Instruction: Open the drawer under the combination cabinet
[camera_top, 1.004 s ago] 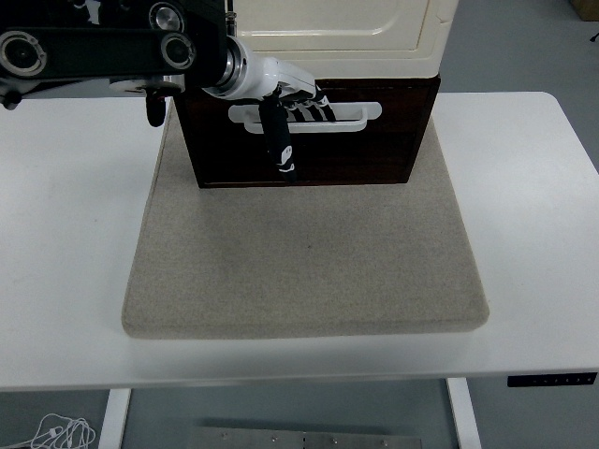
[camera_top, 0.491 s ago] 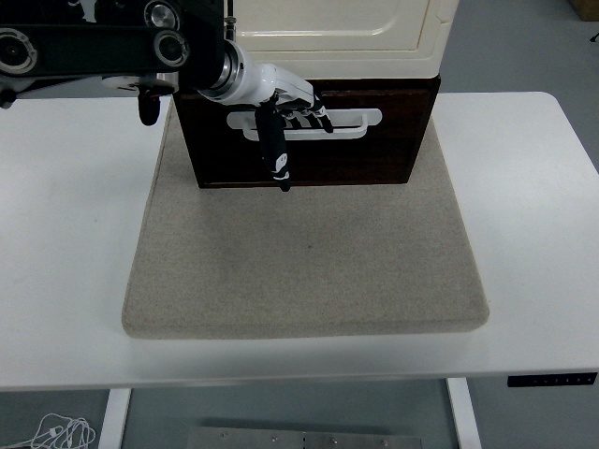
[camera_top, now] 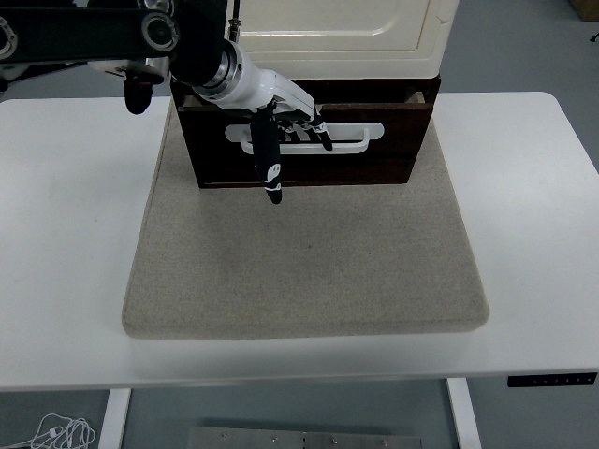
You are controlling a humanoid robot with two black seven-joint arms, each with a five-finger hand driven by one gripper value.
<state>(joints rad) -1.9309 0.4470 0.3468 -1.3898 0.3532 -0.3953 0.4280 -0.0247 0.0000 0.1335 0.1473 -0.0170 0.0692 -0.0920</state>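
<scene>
**Left hand hooked in the drawer handle, pull direction is toward the near table edge**

The dark brown wooden drawer [camera_top: 304, 140] sits at the bottom of the combination cabinet, directly under the cream-coloured upper cabinet unit [camera_top: 337, 33]. Its front face looks toward the robot. A thin gap shows along the top of the drawer front, so by my judgement it is already a little out, but not yet really open.

On the drawer front is the white long bar handle [camera_top: 360, 137]. Its long axis runs left-right, parallel to the drawer front, i.e. across the pull direction. This is the relation that counts: the drawer can slide only toward the near table edge, at a right angle to the handle.

The left hand [camera_top: 281, 117], black and white w/ five fingers, comes from the left of the cabinet and is hooked in the left part of the handle. The fingers [camera_top: 314, 122] are curled through the handle opening; the thumb [camera_top: 269, 159] points down over the drawer front, below the handle. The grip is left of the handle's middle, so the pull may twist the drawer a bit.

Under the cabinet lies a beige felt-like mat [camera_top: 304, 271], which extends in front of the drawer, on the white table [camera_top: 65, 234]. The mat in front of the drawer carries nothing, so there is room for sliding.

The right hand is not in view; the left is the only one near.
</scene>
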